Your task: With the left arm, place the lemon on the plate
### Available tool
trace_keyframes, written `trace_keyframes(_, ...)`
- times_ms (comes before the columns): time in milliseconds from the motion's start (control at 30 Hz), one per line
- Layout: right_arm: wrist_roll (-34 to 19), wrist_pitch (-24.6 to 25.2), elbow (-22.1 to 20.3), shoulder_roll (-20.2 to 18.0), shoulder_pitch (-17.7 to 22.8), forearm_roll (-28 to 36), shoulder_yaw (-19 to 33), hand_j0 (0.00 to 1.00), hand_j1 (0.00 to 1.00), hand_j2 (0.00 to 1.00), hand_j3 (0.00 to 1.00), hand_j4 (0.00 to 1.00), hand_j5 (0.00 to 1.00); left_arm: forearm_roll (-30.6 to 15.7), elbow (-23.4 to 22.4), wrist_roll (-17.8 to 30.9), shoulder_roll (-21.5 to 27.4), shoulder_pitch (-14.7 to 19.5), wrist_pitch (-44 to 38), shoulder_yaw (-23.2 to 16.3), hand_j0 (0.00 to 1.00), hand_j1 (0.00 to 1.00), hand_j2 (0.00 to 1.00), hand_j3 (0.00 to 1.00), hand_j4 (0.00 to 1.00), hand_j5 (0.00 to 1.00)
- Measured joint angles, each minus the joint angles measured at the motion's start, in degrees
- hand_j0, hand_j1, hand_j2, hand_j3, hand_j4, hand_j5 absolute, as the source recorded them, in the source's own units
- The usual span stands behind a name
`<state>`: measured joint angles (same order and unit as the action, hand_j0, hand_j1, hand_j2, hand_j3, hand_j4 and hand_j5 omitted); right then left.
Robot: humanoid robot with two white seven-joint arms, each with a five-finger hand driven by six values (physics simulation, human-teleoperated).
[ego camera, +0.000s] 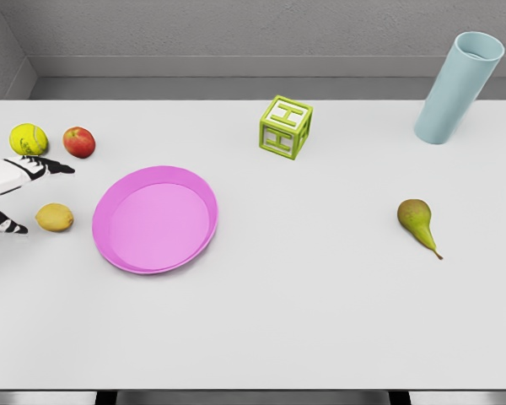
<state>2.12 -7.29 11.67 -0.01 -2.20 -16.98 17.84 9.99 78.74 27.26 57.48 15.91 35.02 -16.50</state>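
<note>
A yellow lemon (55, 218) lies on the white table, just left of the pink plate (121, 251). My left hand (32, 196) comes in from the left edge. Its fingers (51, 166) are spread, one set above the lemon and a thumb (8, 224) to the lemon's left. The hand holds nothing and sits close beside the lemon, not closed on it. The plate holds nothing. No right arm shows in the view.
A yellow-green tennis ball (28, 139) and a red apple (79, 142) lie just behind the left hand. A green letter cube (285, 126) stands mid-back, a light blue cup (458, 88) at the back right, a pear (417, 221) at right.
</note>
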Motion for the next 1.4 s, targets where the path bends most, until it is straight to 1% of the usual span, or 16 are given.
trace_keyframes(67, 0.0, 0.0, 0.01, 0.0, 0.0, 0.0, 0.0, 1.0, 1.0, 1.0, 1.0, 1.0, 1.0, 0.59, -1.76, 0.16, -0.85, 0.62, 0.05, -3.21, 1.0, 1.0, 1.0, 1.0, 1.0, 1.0)
trace_keyframes(200, 0.0, 0.0, 0.01, 0.0, 0.0, 0.0, 0.0, 1.0, 1.0, 1.0, 1.0, 1.0, 1.0, 1.19, -3.43, 0.31, -1.56, 0.7, 0.1, -5.86, 1.0, 1.0, 1.0, 1.0, 1.0, 1.0)
trace_keyframes(367, 0.01, 0.0, 0.01, 0.0, 0.0, 0.0, 0.0, 1.0, 1.0, 1.0, 1.0, 1.0, 1.0, 1.37, -6.29, 0.36, -1.76, 1.05, 0.1, -6.68, 1.0, 1.0, 1.0, 1.0, 1.0, 1.0)
trace_keyframes(500, 0.0, 0.0, 0.01, 0.0, 0.0, 0.0, -0.01, 1.0, 1.0, 1.0, 1.0, 1.0, 1.0, 1.79, -7.65, 0.43, -2.8, 3.78, 0.08, -6.95, 1.0, 1.0, 1.0, 1.0, 1.0, 1.0)
trace_keyframes(667, 0.0, 0.0, 0.01, 0.0, 0.0, 0.0, 0.0, 1.0, 1.0, 1.0, 1.0, 1.0, 1.0, 3.92, -8.21, 0.46, -4.34, 4.57, 0.1, -7.09, 1.0, 1.0, 1.0, 1.0, 1.0, 1.0)
trace_keyframes(700, 0.0, 0.0, 0.01, 0.0, 0.0, 0.0, 0.0, 1.0, 1.0, 1.0, 1.0, 1.0, 1.0, 4.34, -8.23, 0.46, -4.47, 4.57, 0.09, -7.13, 0.94, 0.94, 0.94, 0.94, 0.94, 0.94)
trace_keyframes(733, 0.0, 0.0, 0.01, 0.0, 0.0, 0.0, 0.0, 1.0, 1.0, 1.0, 1.0, 1.0, 1.0, 4.78, -8.24, 0.45, -4.57, 4.66, 0.09, -7.33, 0.91, 0.91, 0.91, 0.91, 0.91, 0.91)
trace_keyframes(767, 0.0, 0.0, 0.01, 0.0, 0.0, 0.0, 0.0, 1.0, 1.0, 1.0, 1.0, 1.0, 1.0, 5.12, -8.25, 0.45, -4.64, 4.66, 0.1, -7.51, 0.86, 0.86, 0.86, 0.86, 0.86, 0.86)
trace_keyframes(833, 0.0, 0.0, 0.01, 0.0, 0.0, 0.0, 0.0, 1.0, 1.0, 1.0, 1.0, 1.0, 1.0, 5.61, -8.29, 0.49, -4.64, 5.1, 0.08, -7.74, 0.85, 0.85, 0.85, 0.85, 0.85, 0.85)
trace_keyframes(900, 0.01, 0.0, 0.01, 0.0, 0.0, 0.0, -0.01, 1.0, 1.0, 1.0, 1.0, 1.0, 1.0, 5.91, -8.77, 0.51, -4.54, 5.54, 0.08, -7.94, 0.81, 0.81, 0.81, 0.81, 0.81, 0.81)
trace_keyframes(1033, 0.0, 0.0, 0.01, 0.0, 0.0, 0.0, 0.0, 1.0, 1.0, 1.0, 1.0, 1.0, 1.0, 6.19, -10.22, 0.53, -4.22, 5.54, 0.1, -8.11, 0.8, 0.8, 0.8, 0.8, 0.8, 0.8)
trace_keyframes(1100, 0.0, 0.0, 0.01, 0.0, 0.0, 0.0, 0.0, 1.0, 1.0, 1.0, 1.0, 1.0, 1.0, 6.31, -10.55, 0.54, -4.08, 5.62, 0.1, -8.16, 0.72, 0.72, 0.72, 0.72, 0.72, 0.72)
trace_keyframes(1233, 0.0, 0.0, 0.01, 0.0, 0.0, 0.0, 0.0, 1.0, 1.0, 1.0, 1.0, 1.0, 1.0, 6.12, -10.75, 1.46, -4.03, 5.63, 0.09, -8.26, 0.71, 0.71, 0.71, 0.71, 0.71, 0.71)
trace_keyframes(1267, 0.0, 0.0, 0.01, 0.0, 0.0, 0.0, 0.01, 1.0, 1.0, 1.0, 1.0, 1.0, 1.0, 6.02, -10.76, 1.59, -4.03, 5.63, 0.08, -8.27, 0.68, 0.68, 0.68, 0.68, 0.68, 0.68)
trace_keyframes(1300, 0.0, 0.0, 0.01, 0.0, 0.0, 0.0, 0.01, 1.0, 1.0, 1.0, 1.0, 1.0, 1.0, 5.96, -10.74, 1.71, -4.02, 5.63, 0.06, -8.27, 0.59, 0.59, 0.59, 0.59, 0.59, 0.59)
trace_keyframes(1400, 0.0, 0.0, 0.01, 0.0, 0.0, 0.0, 0.0, 1.0, 1.0, 1.0, 1.0, 1.0, 1.0, 5.73, -10.47, 2.32, -4.03, 5.98, 0.05, -8.29, 0.58, 0.58, 0.58, 0.58, 0.58, 0.58)
